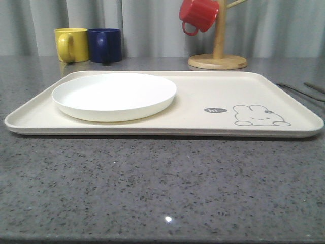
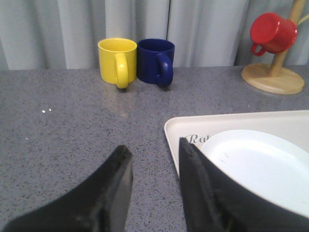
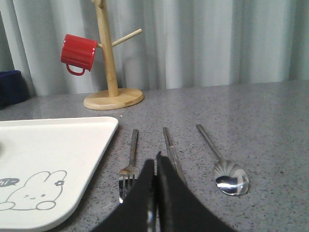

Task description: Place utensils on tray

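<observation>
Three utensils laid side by side on the grey speckled worktop (image 3: 270, 125), off the tray (image 3: 58, 145), none yet on it: fork (image 3: 130, 162) nearest the tray's rim, knife (image 3: 169, 145) in the middle, spoon (image 3: 227, 169) furthest out toward the lower right of the right wrist frame. All three long axes roughly parallel, handles pointing up the frame toward the curtain (image 3: 217, 43), working ends down toward the tool. Right tool (image 3: 156, 169) at lower centre, fingers pressed together with barely a slit between, closed on nothing, tip directly over the near end of the knife, with the fork tines just beside it on the tray side. Right arm plainly the nearer one; left tool (image 2: 154, 159) at the bottom of the left wrist frame, fingers spread apart and empty, poised over the tray's far corner beside the white plate (image 2: 260, 164), well apart from the cutlery. Judged need: fingers parted first, then a pinch across the slim axis, then a short sideways carry toward the rabbit drawing (image 3: 34, 193). In the front frame, handle tips only (image 1: 304, 91) at the right edge beyond the tray. Worktop hard and flat, so thin steel likely awkward to get under. Behind: yellow mug (image 2: 117, 60), navy mug (image 2: 155, 60), wooden mug tree (image 3: 111, 72) carrying a red mug (image 3: 78, 53).
</observation>
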Tool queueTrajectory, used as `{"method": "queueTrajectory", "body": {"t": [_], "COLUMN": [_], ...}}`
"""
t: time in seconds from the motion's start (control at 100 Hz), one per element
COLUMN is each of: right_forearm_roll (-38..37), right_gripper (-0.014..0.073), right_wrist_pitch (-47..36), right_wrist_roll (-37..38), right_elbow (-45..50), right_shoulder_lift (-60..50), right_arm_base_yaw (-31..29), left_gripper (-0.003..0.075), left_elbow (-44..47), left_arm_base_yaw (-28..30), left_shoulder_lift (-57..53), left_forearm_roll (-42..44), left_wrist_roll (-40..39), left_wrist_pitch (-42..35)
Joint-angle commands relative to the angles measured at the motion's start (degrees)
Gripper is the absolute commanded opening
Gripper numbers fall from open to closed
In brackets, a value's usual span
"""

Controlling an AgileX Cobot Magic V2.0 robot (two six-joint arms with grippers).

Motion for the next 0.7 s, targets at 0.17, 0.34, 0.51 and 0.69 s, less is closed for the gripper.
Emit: {"method": "queueTrajectory", "body": {"t": [0.17,0.34,0.51,0.69], "right_forearm_roll": [-0.12,-0.12,-0.12,-0.07], "right_gripper": [-0.0069,-0.0069,-0.0069,-0.0069], "right_wrist_pitch": [-5.93,-8.28,-3.16,13.69], "right_wrist_roll": [-0.59,-0.59,-0.59,-0.59], "right_elbow": [-1.06,-1.06,-5.08,-18.36], "right_shoulder_lift": [-1.27,-1.27,-0.82,7.52], "right_arm_base_yaw": [-0.35,-0.35,-0.35,-0.35], "left_gripper": [0.021,0.0029,-0.0017,-0.0017], "left_elbow": [4.3,5.61,6.09,6.09], "left_arm_base_yaw": [-0.29,-0.29,-0.29,-0.29], "left_shoulder_lift": [-12.61,-15.32,-15.32,-15.32], "left_forearm_roll": [0.31,0.98,0.98,0.98], "left_wrist_roll": [-0.44,-0.44,-0.44,-0.44], "left_wrist_pitch": [-5.32,-5.32,-5.08,-5.09]}}
